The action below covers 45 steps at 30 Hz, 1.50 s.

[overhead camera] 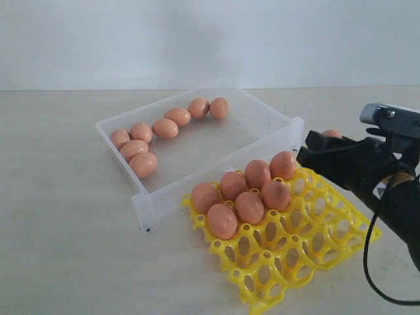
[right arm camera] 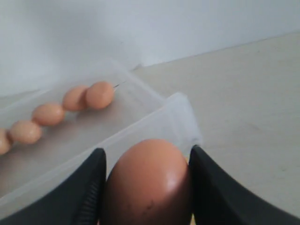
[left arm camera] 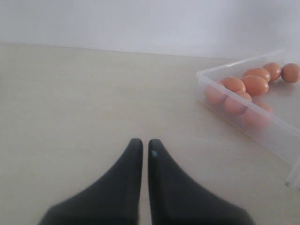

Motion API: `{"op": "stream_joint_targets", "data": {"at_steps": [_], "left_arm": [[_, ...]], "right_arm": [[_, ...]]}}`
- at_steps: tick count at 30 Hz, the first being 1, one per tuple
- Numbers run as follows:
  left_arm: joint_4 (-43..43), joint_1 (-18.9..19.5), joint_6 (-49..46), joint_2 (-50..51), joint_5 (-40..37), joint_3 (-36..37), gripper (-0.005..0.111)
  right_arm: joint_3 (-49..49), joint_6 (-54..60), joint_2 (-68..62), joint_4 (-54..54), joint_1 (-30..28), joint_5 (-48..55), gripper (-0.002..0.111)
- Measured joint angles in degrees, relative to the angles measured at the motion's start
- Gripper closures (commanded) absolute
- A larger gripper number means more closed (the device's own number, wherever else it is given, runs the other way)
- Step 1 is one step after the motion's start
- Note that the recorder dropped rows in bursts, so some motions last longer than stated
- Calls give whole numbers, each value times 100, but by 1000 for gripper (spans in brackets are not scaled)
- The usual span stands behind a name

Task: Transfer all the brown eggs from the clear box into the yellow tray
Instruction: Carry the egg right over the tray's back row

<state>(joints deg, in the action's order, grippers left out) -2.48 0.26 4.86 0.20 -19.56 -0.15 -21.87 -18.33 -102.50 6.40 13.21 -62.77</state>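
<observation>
Jaws of the right gripper (right arm camera: 147,157) are clamping 1 brown egg (right arm camera: 147,187) by its sides, and the gripper is hovering beside the far corner of the yellow tray (overhead camera: 298,259), just outside the wall of the clear box (overhead camera: 170,197). 7 brown eggs (overhead camera: 249,207) are sitting in tray cups along the edge nearest the box, while 8 more brown eggs (overhead camera: 165,128) are lying in the box along its far-left side. The left gripper (left arm camera: 141,150) is idling over bare table (left arm camera: 70,117), jaws pressed together on nothing. Doing this placement well is meaning centring the egg over an open cup next to the filled ones, lowering until the cup is bearing it, then easing the jaws apart without nudging the neighbours.
</observation>
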Motion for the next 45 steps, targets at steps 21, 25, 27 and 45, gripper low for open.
{"op": "stream_joint_targets", "data": {"at_steps": [21,25,27,45], "left_arm": [[0,0,0,0,0,0,103],[0,0,0,0,0,0,103],[0,0,0,0,0,0,103],[0,0,0,0,0,0,103]], "right_arm": [[-1382,-2854,0,-7858,-2924,-160,108],[-1396,-2745,-136,-8371,-2975,-14,108],[-1402,-2516,-337,-8420,-2948,-14,108],[-1410,-1475,-1397,-7358,-2926,-611,108]]}}
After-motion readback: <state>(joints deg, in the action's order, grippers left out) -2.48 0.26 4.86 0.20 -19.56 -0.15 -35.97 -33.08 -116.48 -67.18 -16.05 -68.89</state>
